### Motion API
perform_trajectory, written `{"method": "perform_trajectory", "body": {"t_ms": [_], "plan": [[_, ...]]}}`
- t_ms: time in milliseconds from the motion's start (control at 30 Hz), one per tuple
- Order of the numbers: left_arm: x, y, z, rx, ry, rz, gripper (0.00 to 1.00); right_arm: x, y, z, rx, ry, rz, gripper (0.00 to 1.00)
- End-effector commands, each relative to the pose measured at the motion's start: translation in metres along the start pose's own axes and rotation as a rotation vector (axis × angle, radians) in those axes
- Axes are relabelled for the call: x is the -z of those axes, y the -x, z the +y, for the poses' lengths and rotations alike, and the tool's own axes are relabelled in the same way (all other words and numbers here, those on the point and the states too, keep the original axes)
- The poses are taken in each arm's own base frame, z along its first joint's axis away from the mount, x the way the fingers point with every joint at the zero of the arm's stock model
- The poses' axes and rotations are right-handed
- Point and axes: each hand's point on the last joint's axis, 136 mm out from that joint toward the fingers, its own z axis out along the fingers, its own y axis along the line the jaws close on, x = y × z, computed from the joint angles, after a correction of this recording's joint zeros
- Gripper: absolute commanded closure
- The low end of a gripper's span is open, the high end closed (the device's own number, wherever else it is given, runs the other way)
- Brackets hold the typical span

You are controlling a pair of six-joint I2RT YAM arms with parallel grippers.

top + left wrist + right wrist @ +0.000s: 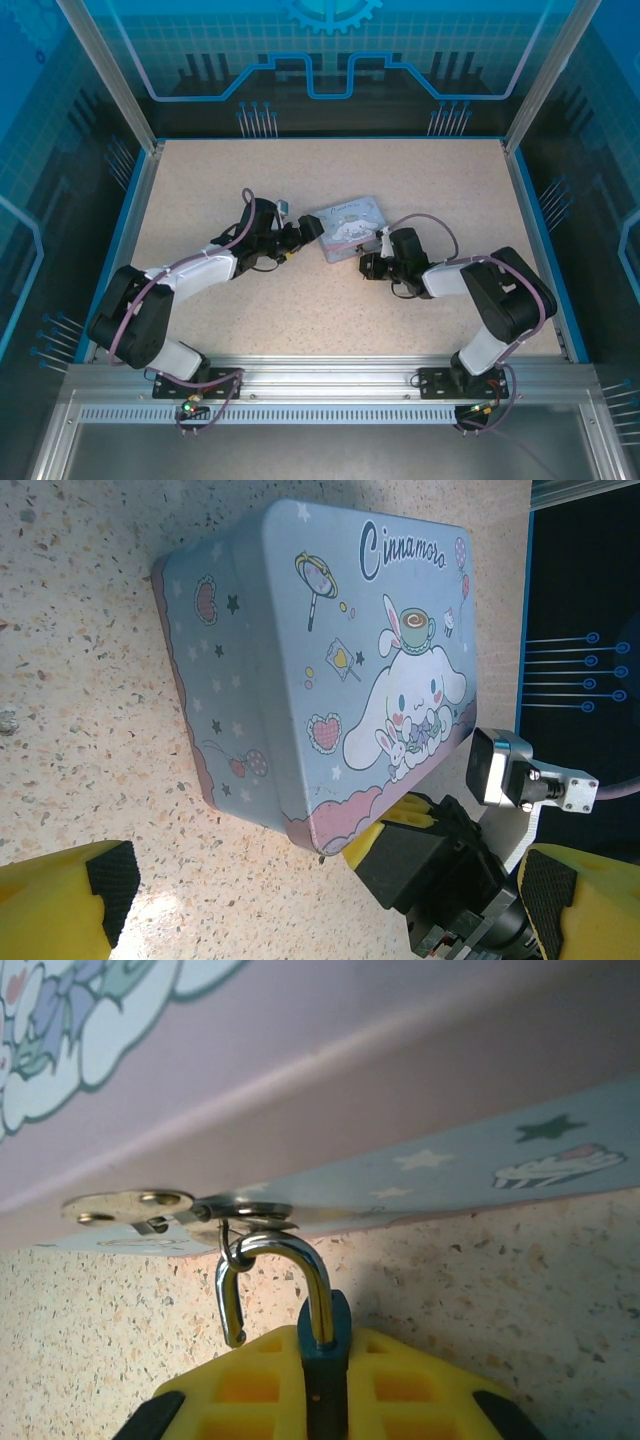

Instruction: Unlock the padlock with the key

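Note:
The padlock point(324, 1350) has a small blue body, clamped edge-on between the yellow fingers of my right gripper point(326, 1380), which is shut on it. Its shiny shackle point(290, 1260) arches up with the left end free of the body. A thin wire ring point(232, 1252) hangs on the shackle and leads to a flat metal latch fixed to the tin's front edge. From above, the right gripper point(372, 262) sits at the tin's near right corner. My left gripper point(320, 905) is open, facing the tin's near left side point(305, 232).
The pale blue cartoon tin point(320, 660) lies flat on the speckled table point(300, 310) between both grippers; from above the tin point(350, 227) sits mid-table. Blue walls and metal rails point(130, 240) fence the table's sides.

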Motion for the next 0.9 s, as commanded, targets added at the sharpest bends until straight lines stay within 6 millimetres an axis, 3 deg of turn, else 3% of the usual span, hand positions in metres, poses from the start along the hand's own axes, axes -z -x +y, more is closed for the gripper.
{"method": "perform_trajectory", "body": {"t_ms": [0, 67, 467, 867], "plan": [[0.0, 0.009, -0.012, 0.005, -0.034, -0.006, 0.01, 0.004, -0.006, -0.005, -0.009, -0.005, 0.023, 0.85], [0.0, 0.009, -0.012, 0.003, -0.034, -0.006, 0.01, 0.005, -0.007, -0.006, -0.014, -0.007, 0.025, 0.81], [0.0, 0.011, -0.017, -0.004, -0.038, -0.004, 0.01, 0.01, -0.01, -0.012, -0.03, -0.012, 0.022, 0.77], [-0.001, 0.01, -0.016, -0.002, -0.037, -0.001, 0.01, 0.014, -0.013, -0.017, -0.039, -0.008, 0.022, 0.82]]}}
